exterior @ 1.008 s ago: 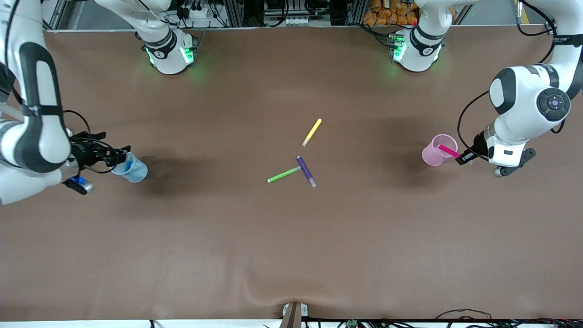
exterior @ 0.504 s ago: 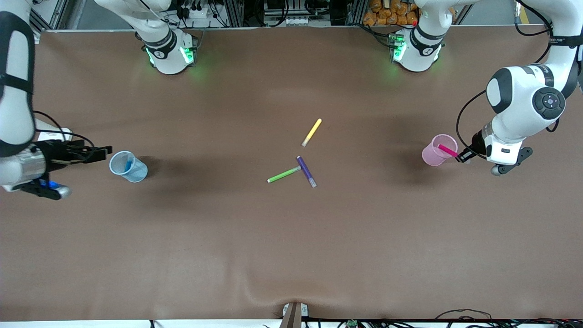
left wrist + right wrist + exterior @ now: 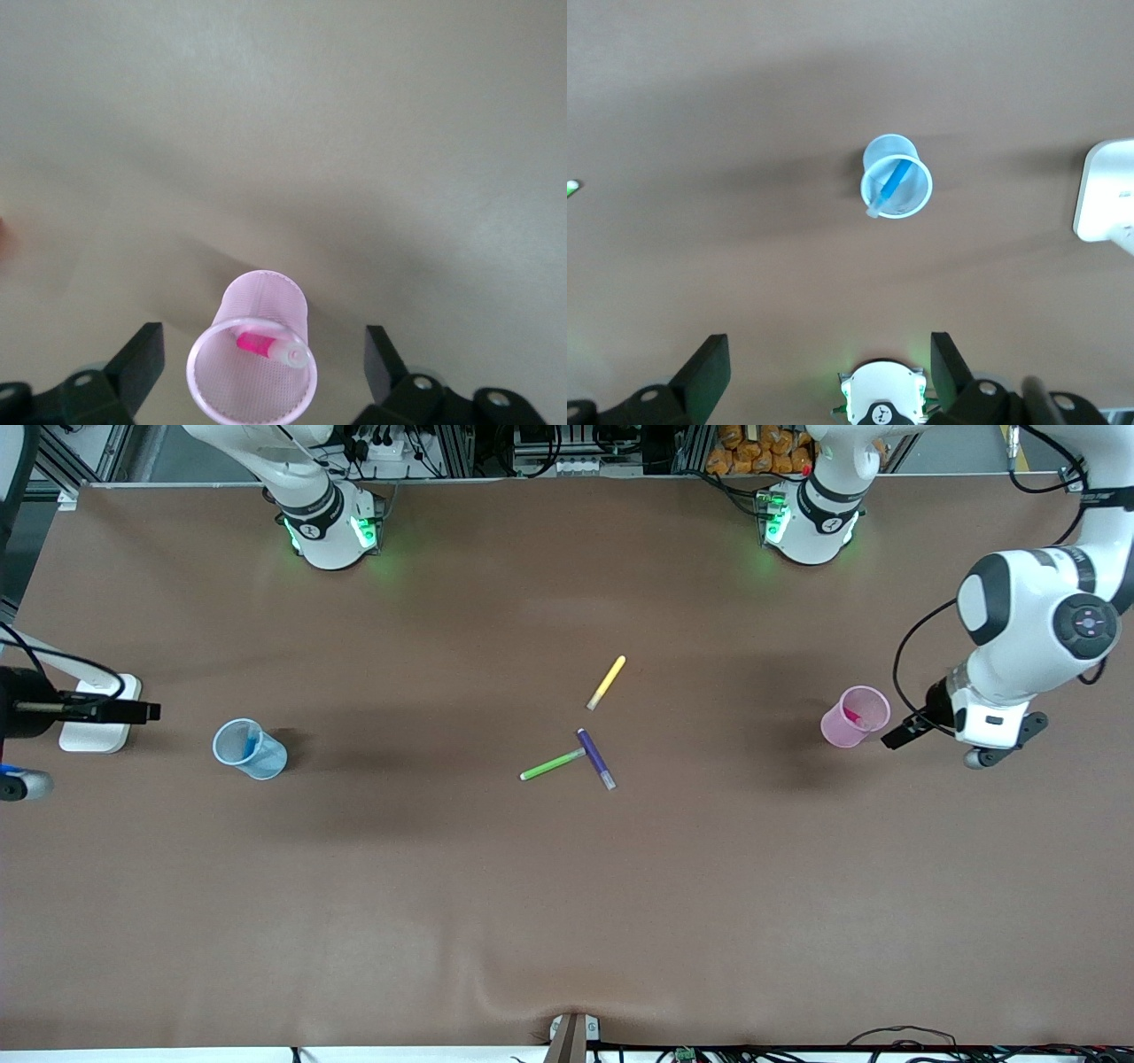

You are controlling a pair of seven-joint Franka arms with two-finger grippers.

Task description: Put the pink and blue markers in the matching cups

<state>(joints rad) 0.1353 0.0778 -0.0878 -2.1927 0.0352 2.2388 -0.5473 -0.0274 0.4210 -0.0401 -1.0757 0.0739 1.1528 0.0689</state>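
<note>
The pale pink cup [image 3: 837, 728] stands toward the left arm's end of the table with the pink marker [image 3: 856, 714] inside it. My left gripper [image 3: 895, 738] is open and empty beside the cup. In the left wrist view the cup [image 3: 266, 297] sits between the open fingers [image 3: 142, 359], and the marker [image 3: 259, 342] leans on its rim. The pale blue cup [image 3: 270, 762] stands toward the right arm's end with the blue marker [image 3: 251, 741] in it. My right gripper [image 3: 146, 711] is open, apart from that cup. The right wrist view shows the cup [image 3: 921, 177] and the marker [image 3: 895, 181].
A yellow pen [image 3: 607, 682], a green pen [image 3: 552, 764] and a dark purple pen [image 3: 596, 759] lie mid-table. A white box [image 3: 97, 726] sits under my right gripper at the table's edge; it also shows in the right wrist view [image 3: 1107, 190].
My left gripper let go of the pink marker, which dropped deeper into the pink cup. My right gripper pulled away from the blue cup toward the right arm's end of the table.
</note>
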